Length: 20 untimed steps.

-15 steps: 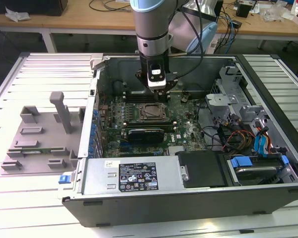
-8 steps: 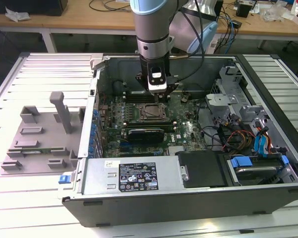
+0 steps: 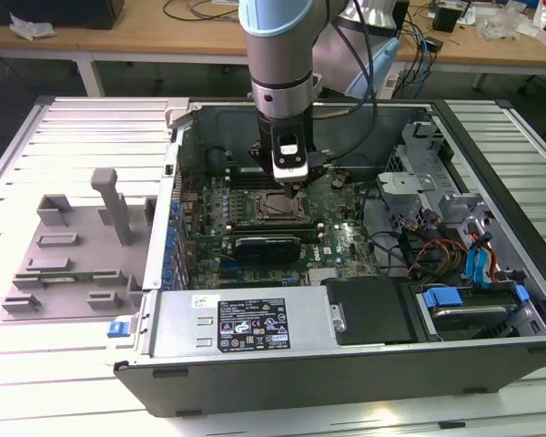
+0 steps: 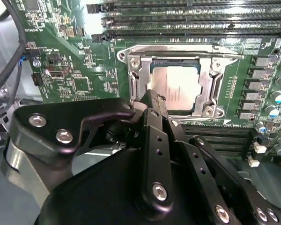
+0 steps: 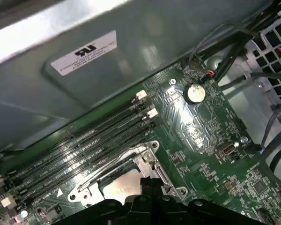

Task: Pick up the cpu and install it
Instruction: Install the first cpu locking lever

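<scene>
The small silvery-grey square cpu (image 4: 175,89) sits flat inside the metal-framed socket (image 4: 131,75) on the green motherboard (image 5: 196,136); the black end effector (image 4: 152,101) hangs just above it, fingers drawn together, gripping nothing.

Open-topped computer case (image 3: 282,364) on the counter (image 3: 64,382), entered from above. The tool (image 4: 152,101) hangs just above the cpu (image 4: 175,86), which lies inside the socket frame (image 4: 210,79). Obstacles: memory slots (image 4: 192,18) along both sides of the frame, cables (image 3: 409,241) and drive cage (image 3: 419,155) toward the exterior view's right.
</scene>
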### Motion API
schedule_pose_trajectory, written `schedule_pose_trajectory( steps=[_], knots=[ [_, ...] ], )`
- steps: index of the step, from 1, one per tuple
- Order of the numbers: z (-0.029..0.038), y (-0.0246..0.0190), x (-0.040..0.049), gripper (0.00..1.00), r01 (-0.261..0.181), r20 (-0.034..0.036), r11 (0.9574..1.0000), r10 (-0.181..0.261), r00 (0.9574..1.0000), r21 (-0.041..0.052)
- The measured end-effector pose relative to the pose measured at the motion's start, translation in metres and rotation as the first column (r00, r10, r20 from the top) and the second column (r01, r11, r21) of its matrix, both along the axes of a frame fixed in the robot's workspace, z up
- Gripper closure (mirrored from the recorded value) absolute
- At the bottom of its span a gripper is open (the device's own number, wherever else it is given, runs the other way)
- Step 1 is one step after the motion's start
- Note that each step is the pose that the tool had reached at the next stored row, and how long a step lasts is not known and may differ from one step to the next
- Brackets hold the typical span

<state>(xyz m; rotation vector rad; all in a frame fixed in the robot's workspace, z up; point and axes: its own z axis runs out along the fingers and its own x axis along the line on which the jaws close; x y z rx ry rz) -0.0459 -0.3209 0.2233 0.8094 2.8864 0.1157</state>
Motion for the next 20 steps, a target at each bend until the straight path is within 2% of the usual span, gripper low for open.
schedule_pose_trajectory(
  steps=[1,2,3,7,8,9,10,13,15,18,19,20],
  knots=[
    [0.0,-0.0001,0.0,0.89,-0.003,-0.0045,0.9998,0.003,1.0,-0.0176],
    [0.0,0.0,0.0001,0.89,-0.01,-0.0119,0.9994,0.009,0.9999,-0.0343],
    [0.0,0.0,0.0001,0.89,-0.02,-0.0191,0.9987,0.019,0.9996,-0.0468],
    [0.0,0.0,0.0,0.89,-0.026,-0.0209,0.9984,0.025,0.9995,-0.0498],
    [-0.0004,0.0,0.0,0.89,-0.027,-0.0382,0.9984,0.025,0.999,-0.0495],
    [-0.0008,0.0,0.0,0.89,-0.028,-0.0602,0.9984,0.025,0.9979,-0.0498],
    [-0.0007,-0.0001,0.0,0.89,-0.028,-0.0654,0.9983,0.025,0.9976,-0.0501],
    [-0.0009,0.0,0.0,0.89,-0.035,-0.0654,0.9981,0.032,0.9974,-0.05],
    [-0.0011,0.0,0.0,0.89,-0.095,-0.0653,0.9943,0.091,0.9937,-0.05],
    [-0.0017,0.0,0.0,0.89,-0.179,-0.0654,0.9827,0.175,0.9824,-0.05],
    [-0.0019,0.0,0.0,0.89,-0.214,-0.0654,0.9755,0.211,0.9753,-0.05],
    [-0.0021,0.0,0.0,0.89,-0.233,-0.0654,0.9712,0.229,0.9711,-0.05]
  ],
)
